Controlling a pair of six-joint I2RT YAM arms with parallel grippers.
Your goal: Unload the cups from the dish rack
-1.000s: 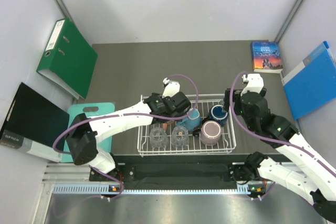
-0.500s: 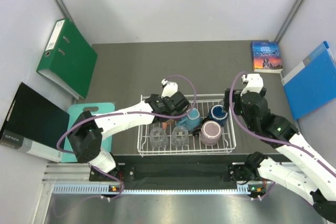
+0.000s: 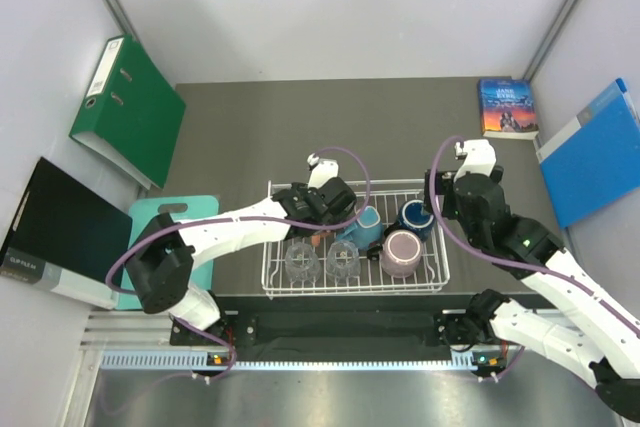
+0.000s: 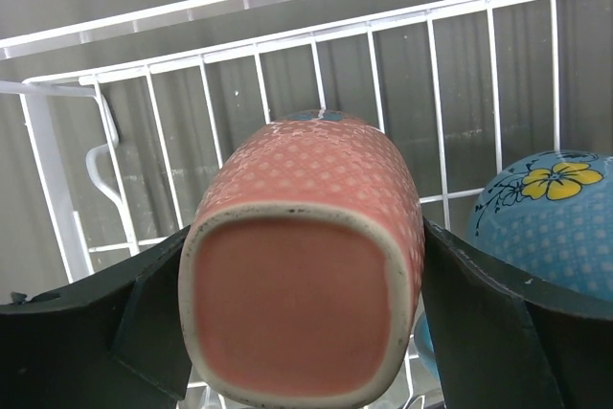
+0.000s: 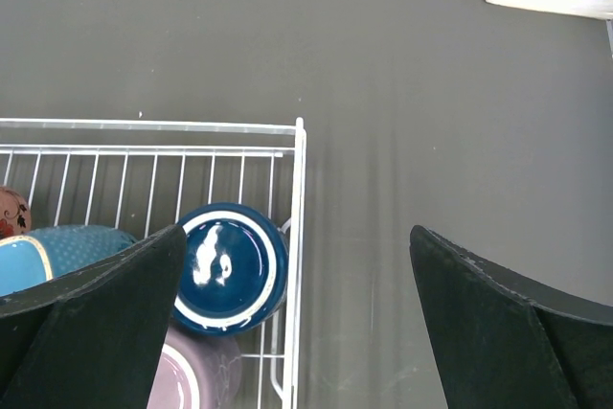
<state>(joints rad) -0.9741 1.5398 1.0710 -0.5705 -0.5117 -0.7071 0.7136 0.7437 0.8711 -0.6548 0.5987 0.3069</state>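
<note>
The white wire dish rack [image 3: 355, 289] sits at the table's near middle. My left gripper [image 3: 322, 217] is inside it, shut on the orange mug [image 4: 306, 198], whose base faces the wrist camera with a finger [image 4: 479, 304] on each side. The light blue flowered mug [image 3: 367, 225] lies beside it and also shows in the left wrist view [image 4: 546, 208]. The navy mug [image 3: 414, 215] and the mauve mug [image 3: 402, 252] stand at the rack's right end. Two clear tumblers [image 3: 302, 261] [image 3: 342, 259] stand at the front. My right gripper [image 5: 297, 237] is open and empty above the rack's right rim, next to the navy mug [image 5: 228, 265].
A teal cutting board [image 3: 165, 217] lies left of the rack. A green binder [image 3: 125, 107] and a black folder [image 3: 60, 232] lean at the left. A book [image 3: 508, 107] and a blue binder [image 3: 595, 152] lie at the back right.
My left gripper has moved down and closed on the orange mug. My right wrist has hardly moved, over the rack's right end.
</note>
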